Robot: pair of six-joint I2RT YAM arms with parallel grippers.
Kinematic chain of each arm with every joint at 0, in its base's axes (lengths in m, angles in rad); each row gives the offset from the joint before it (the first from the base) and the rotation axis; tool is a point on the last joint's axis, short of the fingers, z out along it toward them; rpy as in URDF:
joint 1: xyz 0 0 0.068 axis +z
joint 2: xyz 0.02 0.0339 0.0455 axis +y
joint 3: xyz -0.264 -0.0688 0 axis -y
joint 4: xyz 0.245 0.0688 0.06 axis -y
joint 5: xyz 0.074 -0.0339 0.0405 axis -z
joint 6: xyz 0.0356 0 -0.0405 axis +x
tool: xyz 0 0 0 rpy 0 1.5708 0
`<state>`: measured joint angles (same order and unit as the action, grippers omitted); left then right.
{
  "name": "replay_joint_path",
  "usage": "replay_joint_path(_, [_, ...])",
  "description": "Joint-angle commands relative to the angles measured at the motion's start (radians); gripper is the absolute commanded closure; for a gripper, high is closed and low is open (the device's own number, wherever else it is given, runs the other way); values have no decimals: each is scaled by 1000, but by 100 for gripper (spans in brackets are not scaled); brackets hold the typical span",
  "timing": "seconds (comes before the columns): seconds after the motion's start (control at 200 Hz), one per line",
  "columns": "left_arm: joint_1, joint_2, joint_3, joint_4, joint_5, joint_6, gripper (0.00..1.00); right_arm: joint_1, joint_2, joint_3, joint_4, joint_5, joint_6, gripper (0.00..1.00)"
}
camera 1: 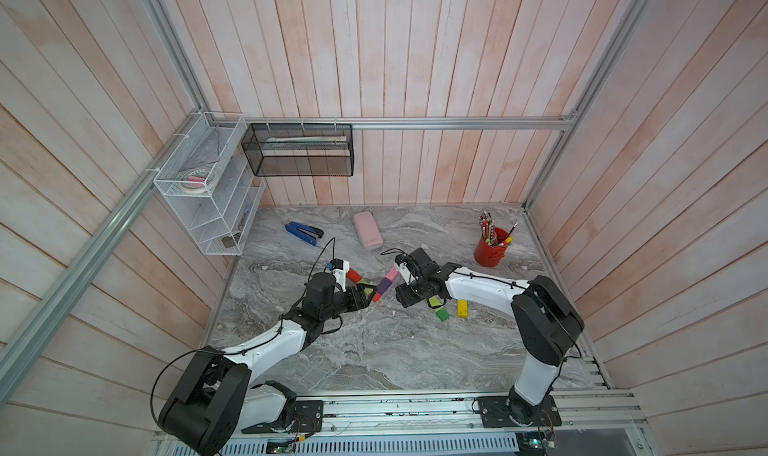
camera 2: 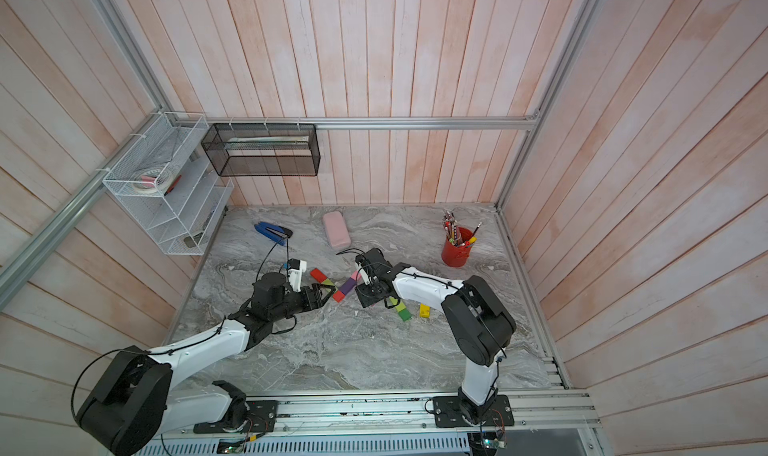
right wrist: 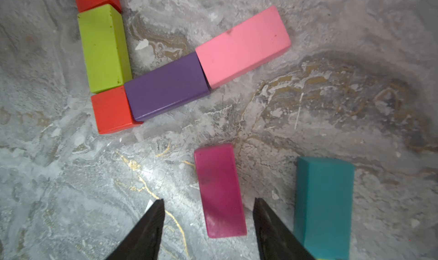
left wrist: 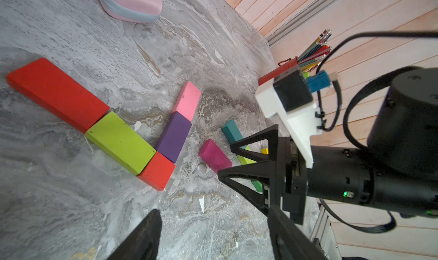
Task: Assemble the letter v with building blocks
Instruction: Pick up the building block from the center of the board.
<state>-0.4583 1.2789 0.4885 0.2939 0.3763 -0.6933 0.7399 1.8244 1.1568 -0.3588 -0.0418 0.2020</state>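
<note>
On the worktop (camera 1: 374,350), a red block (left wrist: 57,93) and lime block (left wrist: 119,141) make one stroke and a purple block (left wrist: 174,136) and pink block (left wrist: 187,100) the other, touching end to end and meeting at a short red cube (left wrist: 157,171) that forms the V's point. The right arm's fingers (right wrist: 147,228) stand apart on either side of the loose magenta block (right wrist: 219,190), gripping nothing yet, probably to extend a stroke. The left arm's fingers (left wrist: 142,237) gape empty nearby, and no writing is legible.

White links (camera 1: 270,339), black joints (camera 1: 544,321), looped cables (left wrist: 403,33), perhaps green LED (left wrist: 345,194).
</note>
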Motion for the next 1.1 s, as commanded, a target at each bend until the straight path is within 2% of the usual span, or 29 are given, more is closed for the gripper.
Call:
replay_joint_path(0.0, [6,21,-5,37,30,9,28,9,25,16,-15,22,2,39])
replay_joint_path(0.27, [6,55,5,57,47,15,29,25,85,32,-47,55,5,41])
replay_joint_path(0.43, [6,86,9,81,48,9,29,36,120,47,-103,91,15,47])
replay_joint_path(0.605, [6,151,50,93,87,8,30,39,109,10,-105,85,47,63])
replay_joint_path(0.88, [4,174,72,108,107,9,32,67,68,-41,-104,76,55,96])
replay_joint_path(1.095, [-19,154,60,128,90,12,35,67,9,-24,-110,75,56,100])
